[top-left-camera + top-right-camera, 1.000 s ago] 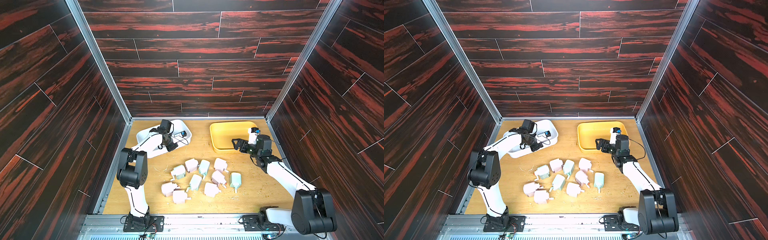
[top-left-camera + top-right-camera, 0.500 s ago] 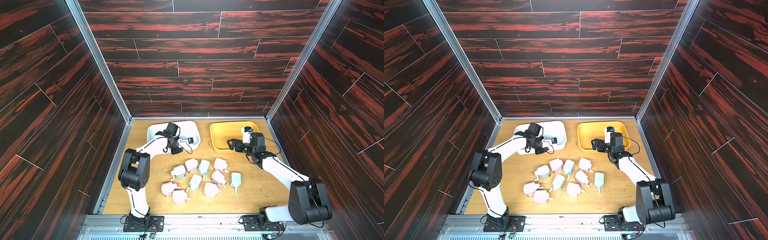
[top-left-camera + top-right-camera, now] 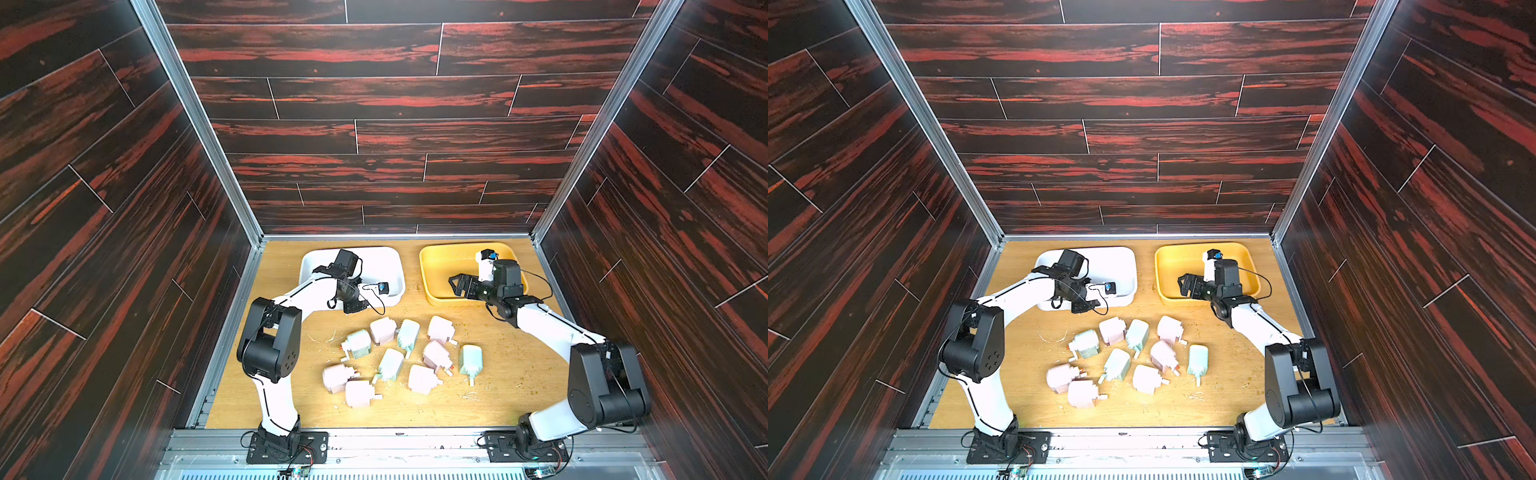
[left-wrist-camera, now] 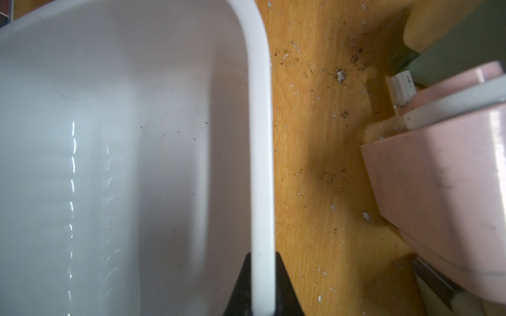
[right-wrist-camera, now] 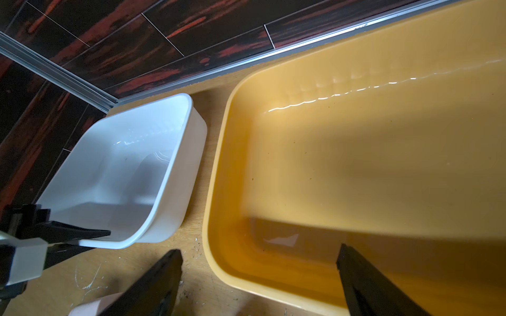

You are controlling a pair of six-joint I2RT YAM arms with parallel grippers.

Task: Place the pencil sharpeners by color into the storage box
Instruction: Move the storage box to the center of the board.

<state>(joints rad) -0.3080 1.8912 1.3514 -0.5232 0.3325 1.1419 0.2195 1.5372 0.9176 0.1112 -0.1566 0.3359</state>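
Several pencil sharpeners lie loose mid-table in both top views, pale pink ones [image 3: 384, 329] [image 3: 1166, 330] mixed with mint green ones [image 3: 408, 334] [image 3: 1197, 360]. Behind them stand a white storage box [image 3: 388, 259] and a yellow storage box [image 3: 440, 266], with no sharpeners visible in them. My left gripper [image 4: 263, 262] [image 3: 355, 306] is shut on the white storage box [image 4: 137, 136] at its near rim, one finger inside and one outside. A pink sharpener [image 4: 438, 191] lies close beside it. My right gripper [image 5: 258, 253] [image 3: 457, 284] stands open astride the yellow storage box's [image 5: 356, 150] near left corner, touching nothing.
Dark wood-look walls close in the table on three sides, right behind both boxes. Pencil shavings [image 4: 341, 76] dot the wooden tabletop [image 3: 511, 374]. A narrow strip of table [image 5: 202, 153] separates the two boxes. Both arm bases sit on the front rail [image 3: 374, 440].
My left gripper has dragged the white storage box to the right and squared it up beside the yellow one. The right gripper has edged slightly left, staying open.
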